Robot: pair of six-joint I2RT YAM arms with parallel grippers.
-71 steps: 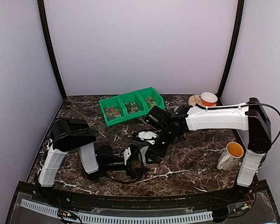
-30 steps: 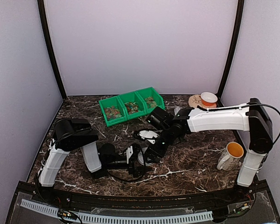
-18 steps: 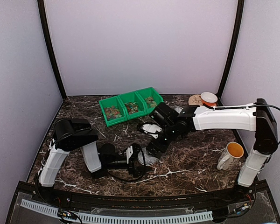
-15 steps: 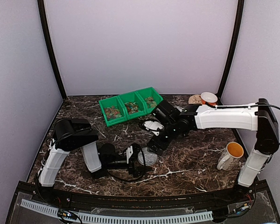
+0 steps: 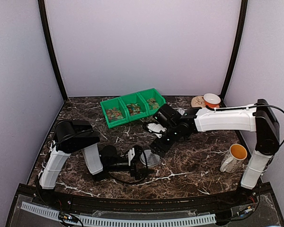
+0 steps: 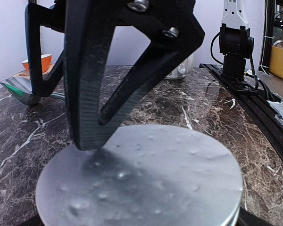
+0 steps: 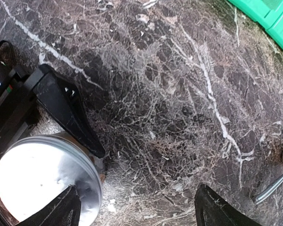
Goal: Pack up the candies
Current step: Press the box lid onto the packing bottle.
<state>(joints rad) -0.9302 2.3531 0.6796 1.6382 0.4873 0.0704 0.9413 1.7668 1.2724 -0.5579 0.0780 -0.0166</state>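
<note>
The candies (image 5: 114, 112) lie as small mixed-colour sweets in three green bins (image 5: 132, 100) at the back of the table. A small clear jar with a grey lid (image 5: 149, 159) stands at the front centre. My left gripper (image 5: 144, 160) is shut on the jar; its black finger (image 7: 68, 113) lies against the jar's side. The lid (image 6: 141, 179) fills the lower middle of the left wrist view. My right gripper (image 5: 156, 145) is open and empty, just above and behind the lid (image 7: 37, 181); its fingers (image 6: 85, 103) hang over the lid's far edge.
A white mug (image 5: 234, 156) stands at the right. An orange bowl (image 5: 211, 99) sits at the back right. A spoon (image 7: 273, 186) lies on the marble to the right of the right gripper. A green bin corner (image 7: 269, 12) shows there too.
My right gripper has come off the jar's lid and pulled back toward the bins; the grey lid now shows. The left arm and the jar have stayed put.
</note>
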